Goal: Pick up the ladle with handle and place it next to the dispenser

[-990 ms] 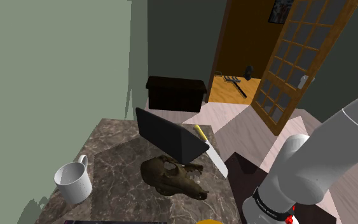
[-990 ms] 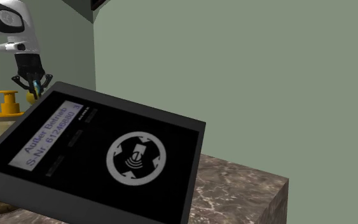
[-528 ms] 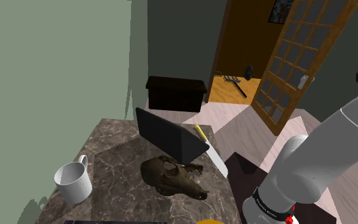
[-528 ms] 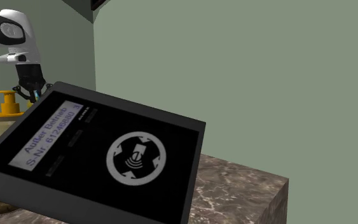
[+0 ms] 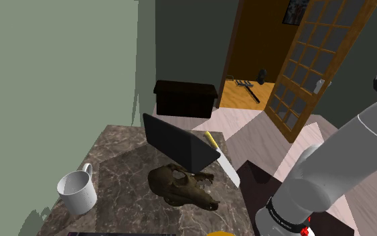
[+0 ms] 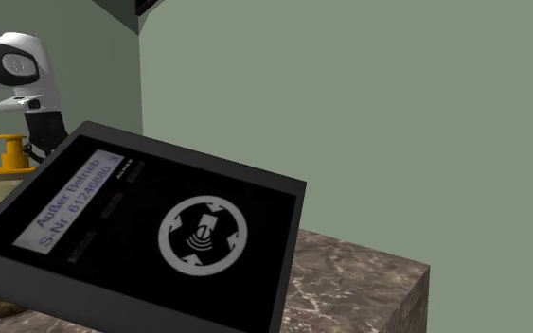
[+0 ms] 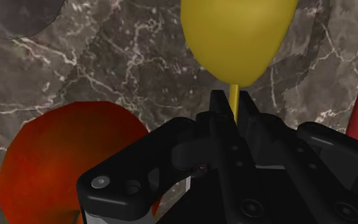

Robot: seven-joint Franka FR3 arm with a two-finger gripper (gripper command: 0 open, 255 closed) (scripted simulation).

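Arm (image 5: 341,167) in the shoulder view rises beside the counter (image 5: 120,161). Second exterior view: dispenser (image 6: 7,151) just beside my arm's tip. Wrist view: gripper (image 7: 233,102) clamps the yellow ladle (image 7: 238,35) by its handle, bowl straight ahead, axis along the fingers (image 7: 219,105).

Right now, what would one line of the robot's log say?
gripper: shut on ladle handle | ladle: yellow, over marble counter | dispenser: yellow pump top

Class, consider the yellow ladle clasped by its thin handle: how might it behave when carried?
The yellow ladle has a wide bowl on a thin handle, so it may pivot in the black gripper, which clasps only that handle. It looks rigid, so unlikely to flop. The rounded bowl could rock once set on the marble surface.
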